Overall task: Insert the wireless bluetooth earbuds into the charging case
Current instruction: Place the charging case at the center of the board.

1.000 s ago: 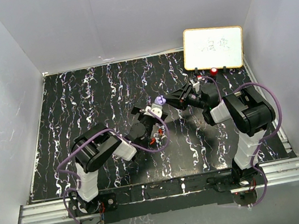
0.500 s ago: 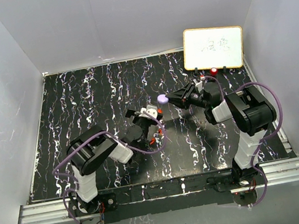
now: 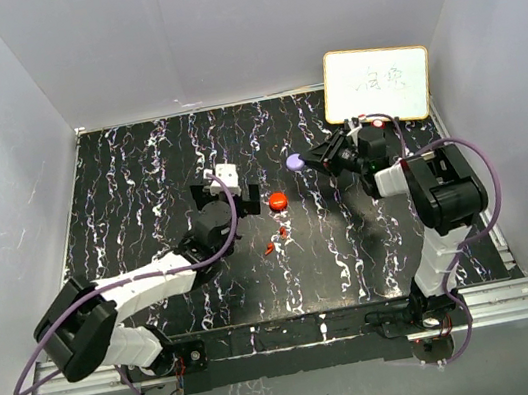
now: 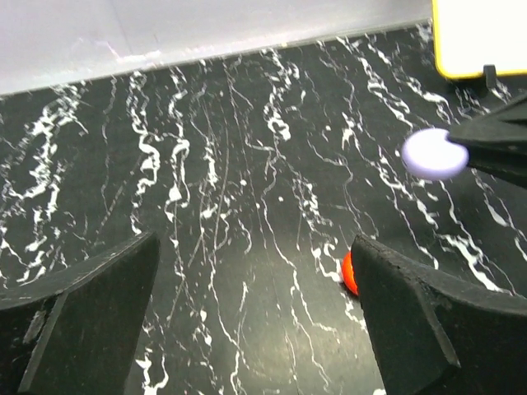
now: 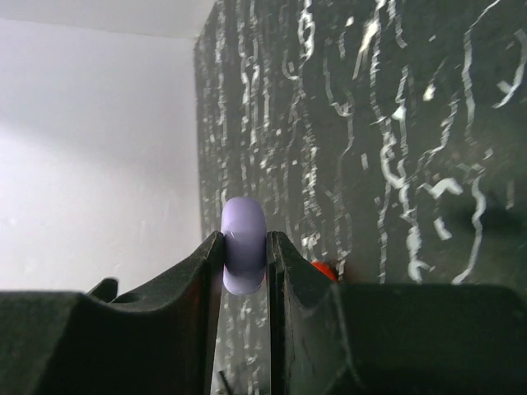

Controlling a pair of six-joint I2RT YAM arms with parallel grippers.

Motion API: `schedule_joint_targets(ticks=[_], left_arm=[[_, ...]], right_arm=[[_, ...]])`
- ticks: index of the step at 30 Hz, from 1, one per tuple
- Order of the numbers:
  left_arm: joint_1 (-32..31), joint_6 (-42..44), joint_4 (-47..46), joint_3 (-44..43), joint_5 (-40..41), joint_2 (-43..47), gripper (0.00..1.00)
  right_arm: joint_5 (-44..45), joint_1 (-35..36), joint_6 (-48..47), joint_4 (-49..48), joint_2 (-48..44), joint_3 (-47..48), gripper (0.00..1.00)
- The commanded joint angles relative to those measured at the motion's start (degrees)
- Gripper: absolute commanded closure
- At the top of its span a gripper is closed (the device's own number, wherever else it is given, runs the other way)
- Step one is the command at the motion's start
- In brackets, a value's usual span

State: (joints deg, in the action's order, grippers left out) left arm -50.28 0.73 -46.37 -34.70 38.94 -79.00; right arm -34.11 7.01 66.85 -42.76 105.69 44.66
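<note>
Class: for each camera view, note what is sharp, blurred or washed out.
Top external: even light, the whiteboard washed out, its writing barely legible. Left wrist: the table marbling sharp, the left gripper soft-edged up close. Right wrist: the purple case crisp, the table behind it blurred.

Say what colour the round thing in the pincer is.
Lavender-purple charging case, best in right wrist view.

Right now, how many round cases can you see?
2. The purple case is pinched between the right arm's fingers. The red case lies on the table near the middle. Another might be hidden.
</note>
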Motion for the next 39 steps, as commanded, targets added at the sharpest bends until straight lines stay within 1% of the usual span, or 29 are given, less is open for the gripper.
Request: schedule_joint_targets(ticks=[1,3,6,11,15,16,18,20,23,25,29,30,33,34,37,39], left_arm=[[0.91,-10.18,22.05,-3.94,-4.64,3.56,0.01],[1.13,-12.55,25.42,-4.65,-6.15,3.63,0.01],[1.37,-15.7,27.23,-4.29,-9.26,4.06,0.01],[1.41,-20.1,27.0,-2.09,-12.12,4.55,0.01],[1.46,-21.29,26.48,-1.24,-12.8,3.84,0.01],[1.42,-21.48,26.5,-1.19,-12.91,3.55,0.01],[1.45,-21.87,26.21,-1.11,-13.23,3.06,0.01],[1.44,-22.2,25.84,-1.19,-13.8,2.62,0.01],[1.52,-22.51,26.07,-1.91,-14.41,1.29,0.01],[1.57,-22.85,26.32,-2.36,-14.55,0.88,0.01],[2.36,-24.79,26.96,-3.0,-14.4,0.87,0.01],[2.72,-25.27,27.29,-3.19,-14.41,0.87,0.01],[3.69,-26.25,28.42,-3.84,-14.04,0.91,0.01],[3.92,-26.3,28.44,-3.86,-13.95,1.2,0.01],[4.9,-26.35,27.39,-3.58,-14.74,2.23,0.01],[5.47,-26.59,26.59,-3.49,-15.67,2.59,0.01]], right_arm=[[3.77,-0.06,-7.76,3.64,3.51,4.34,1.0],[4.27,-0.08,-8.65,4.32,5.39,5.55,1.0],[4.71,-0.08,-9.37,4.7,7.81,7.12,1.0],[5.21,-0.06,-10.68,6.14,11.23,10.31,1.0],[5.23,-0.09,-11.08,6.87,13.49,12.62,1.0],[5.32,-0.11,-11.16,6.97,13.97,13.04,0.99],[5.08,-0.11,-11.34,7.32,14.9,14.27,0.79],[4.98,-0.12,-11.48,7.17,15.31,14.64,0.62],[5.32,-0.21,-11.77,6.81,14.68,13.9,0.41],[5.35,-0.45,-12.02,6.02,13.46,12.4,0.36],[5.01,-0.69,-13.96,4.22,7.93,7.22,0.32],[4.93,-0.68,-14.89,4.12,5.51,5.51,0.28],[5.39,-0.59,-17.68,5.02,-4.32,-0.2,0.03],[5.81,-0.32,-20.2,5.44,-8.94,-2.45,0.02],[5.9,0.25,-26.58,9.5,-19.89,-4.13,0.02],[-2.25,0.08,-25.95,3.34,-22.24,-5.52,0.02]])
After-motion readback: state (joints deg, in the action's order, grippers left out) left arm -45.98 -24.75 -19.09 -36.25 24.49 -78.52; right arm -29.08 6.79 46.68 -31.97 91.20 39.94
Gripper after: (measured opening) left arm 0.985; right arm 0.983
